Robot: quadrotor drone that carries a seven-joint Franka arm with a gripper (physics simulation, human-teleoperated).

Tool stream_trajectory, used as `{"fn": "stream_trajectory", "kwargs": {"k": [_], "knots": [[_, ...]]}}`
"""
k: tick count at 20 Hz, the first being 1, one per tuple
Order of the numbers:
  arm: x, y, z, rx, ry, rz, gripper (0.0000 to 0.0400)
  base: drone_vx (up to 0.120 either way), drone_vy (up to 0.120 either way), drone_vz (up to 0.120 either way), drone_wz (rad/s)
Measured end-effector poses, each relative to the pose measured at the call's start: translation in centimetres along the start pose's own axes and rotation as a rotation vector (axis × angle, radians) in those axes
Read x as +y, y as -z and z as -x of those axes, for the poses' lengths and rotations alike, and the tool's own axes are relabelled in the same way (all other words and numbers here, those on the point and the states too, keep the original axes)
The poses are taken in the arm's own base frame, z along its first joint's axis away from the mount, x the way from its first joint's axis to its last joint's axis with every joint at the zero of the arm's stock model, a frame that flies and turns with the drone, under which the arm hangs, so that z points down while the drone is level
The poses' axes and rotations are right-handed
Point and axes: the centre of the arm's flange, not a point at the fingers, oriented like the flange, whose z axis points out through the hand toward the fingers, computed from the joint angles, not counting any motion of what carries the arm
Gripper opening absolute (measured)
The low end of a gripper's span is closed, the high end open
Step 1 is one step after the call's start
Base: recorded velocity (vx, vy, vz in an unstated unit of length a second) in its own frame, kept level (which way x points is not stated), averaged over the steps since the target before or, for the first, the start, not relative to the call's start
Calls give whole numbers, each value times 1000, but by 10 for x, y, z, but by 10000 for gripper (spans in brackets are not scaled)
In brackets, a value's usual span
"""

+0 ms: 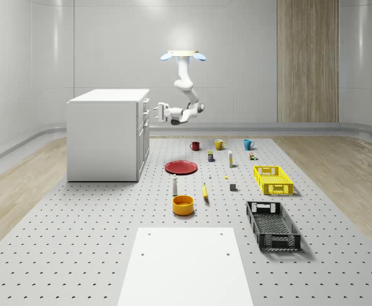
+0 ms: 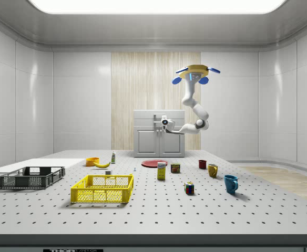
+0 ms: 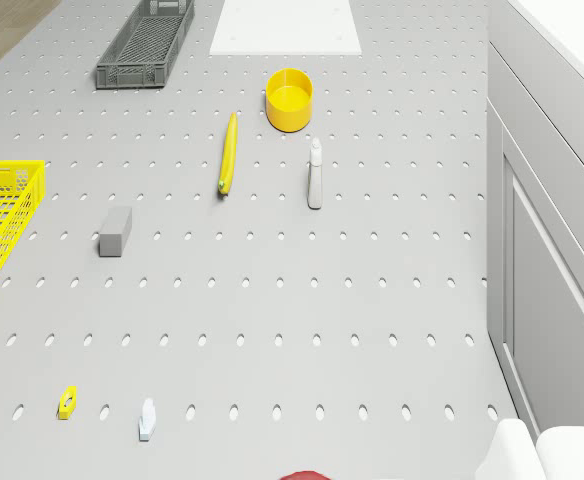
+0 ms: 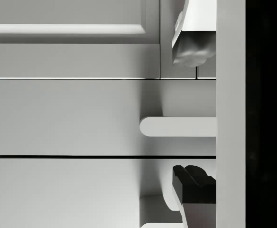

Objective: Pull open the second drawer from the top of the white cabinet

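Observation:
The white cabinet (image 1: pixel 106 134) stands at the whole-scene view's left, its drawer fronts facing the table's middle. The drone (image 1: pixel 183 56) hovers beside that front, above cabinet height, also drone (image 2: pixel 197 71). Its arm bends down toward the upper drawers. My gripper (image 1: pixel 155 111) is right at the drawer fronts, at about the second handle down. In the wrist view the gripper (image 4: pixel 193 118) is open: a light finger (image 4: pixel 193 47) and a dark finger (image 4: pixel 195 190) lie on either side of a white drawer handle (image 4: pixel 176 127). A second handle (image 4: pixel 152 213) belongs to the neighbouring drawer.
On the pegboard table lie a red plate (image 1: pixel 181 167), mugs (image 1: pixel 195 145), a banana (image 3: pixel 229 152), a bottle (image 3: pixel 315 175), a yellow bowl (image 1: pixel 183 204), a yellow crate (image 1: pixel 272 180) and a black crate (image 1: pixel 272 224). A white mat (image 1: pixel 186 264) lies at the front.

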Motion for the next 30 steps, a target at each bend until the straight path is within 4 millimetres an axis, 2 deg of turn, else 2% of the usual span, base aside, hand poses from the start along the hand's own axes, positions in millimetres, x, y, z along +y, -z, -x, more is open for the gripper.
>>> {"fn": "stream_trajectory", "kwargs": {"k": [9,15,30], "knots": [[-4,-26,-4,0,0,0,305,0,0,0,0],[-15,-31,-16,0,0,0,305,0,0,0,0],[-17,-40,-26,0,0,0,305,0,0,0,0]]}}
